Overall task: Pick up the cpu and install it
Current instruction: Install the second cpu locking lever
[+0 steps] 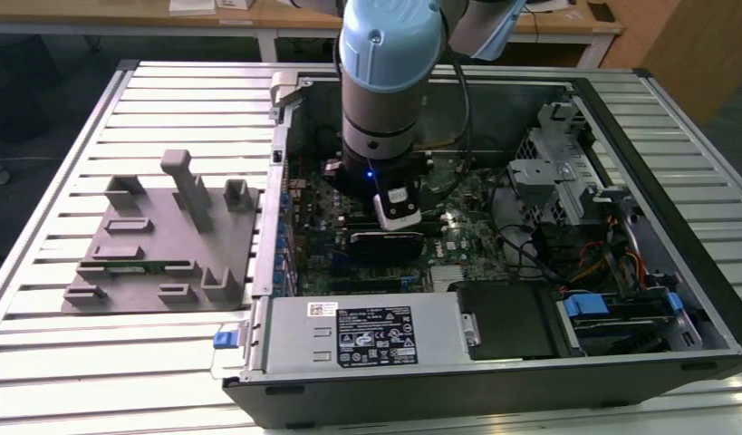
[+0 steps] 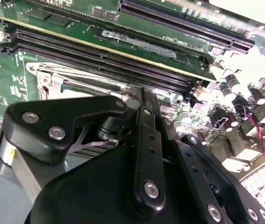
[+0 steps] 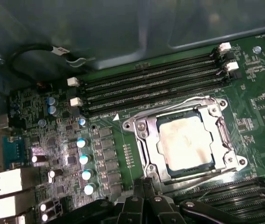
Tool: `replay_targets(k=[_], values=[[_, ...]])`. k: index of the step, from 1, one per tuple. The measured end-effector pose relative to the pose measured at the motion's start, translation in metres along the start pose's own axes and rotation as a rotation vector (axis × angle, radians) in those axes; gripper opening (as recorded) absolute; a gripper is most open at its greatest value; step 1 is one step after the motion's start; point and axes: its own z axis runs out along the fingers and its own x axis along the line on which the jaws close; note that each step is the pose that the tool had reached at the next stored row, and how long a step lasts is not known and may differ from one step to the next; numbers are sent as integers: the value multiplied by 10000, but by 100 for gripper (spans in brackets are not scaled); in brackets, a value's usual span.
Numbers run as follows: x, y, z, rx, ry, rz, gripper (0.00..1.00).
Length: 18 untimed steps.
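We count one robot arm [image 1: 389, 82] reaching into one open computer case [image 1: 492, 381]. Beside the case on the slatted tabletop [image 1: 56, 145] stands one grey fixture block [image 1: 165, 240]. Inside the case we see one motherboard [image 3: 109, 154], and on it one cpu [image 3: 184, 140] sitting in one metal socket frame [image 3: 144, 140]. Next to the socket, in the first wrist view, we count four long black memory slots [image 3: 155, 86] in a row, with four white latches at their ends, two at each end. Four blue-topped capacitors [image 3: 84, 165] stand in one line near the socket. One grey power supply box [image 1: 364, 331] lies along the case's near edge.
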Motion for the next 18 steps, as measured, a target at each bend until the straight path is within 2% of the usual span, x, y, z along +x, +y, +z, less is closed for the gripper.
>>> replay_targets(k=[2, 8, 10, 18], values=[[1, -2, 1, -66, 19, 5, 11], [1, 0, -11, -70, 21, 6, 11], [4, 12, -59, -74, 21, 6, 11], [19, 73, -330, -73, 18, 6, 11]])
